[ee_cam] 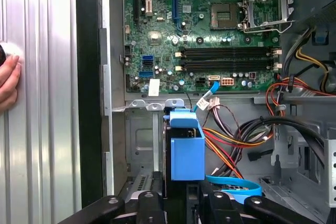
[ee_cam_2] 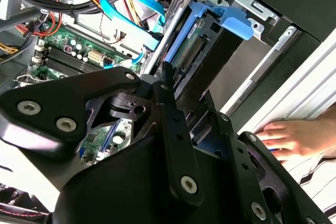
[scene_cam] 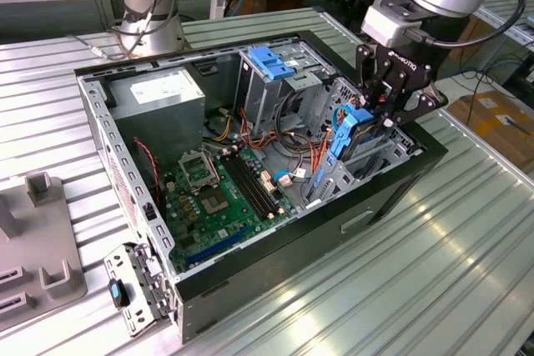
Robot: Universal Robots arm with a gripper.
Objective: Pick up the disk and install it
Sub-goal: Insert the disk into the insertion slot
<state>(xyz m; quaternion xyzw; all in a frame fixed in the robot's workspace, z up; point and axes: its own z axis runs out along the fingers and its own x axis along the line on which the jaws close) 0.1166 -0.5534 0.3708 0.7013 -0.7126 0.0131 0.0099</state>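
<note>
Step in hand: seating the disk (scene_cam: 349, 135) in its bay (scene_cam: 380, 156) at the end of the case (scene_cam: 250, 268) wall.

- Gripper (scene_cam: 385, 114) stands over the bay. Its jaws are closed narrow on the disk, one on each flat side.
- The disk stands on edge between the jaws and reaches out beyond the fingertips into the bay mouth. How deep it sits I cannot tell.
- In the first wrist view the disk's blue frame (ee_cam: 186, 148) runs straight out ahead of the gripper (ee_cam: 181, 211), in line with the bay rails.
- Blue cable (ee_cam: 233, 184) lies just beside one jaw; wires (ee_cam: 231, 145) are near, a little further out on the same side. The board (ee_cam: 210, 40) is well beyond the fingertips.
- A person's hand (ee_cam: 8, 80) rests on the table outside the case, well apart from the jaws on the other side.

Judgement on doing it well:
- Keep the disk square to the rails, since a tilted frame would likely bind.
- Push along the disk's long axis only, and slowly.
- Mind that the blue cable does not get trapped under the frame.
- The grip is at one end, so side loads could twist the disk in the jaws.
</note>
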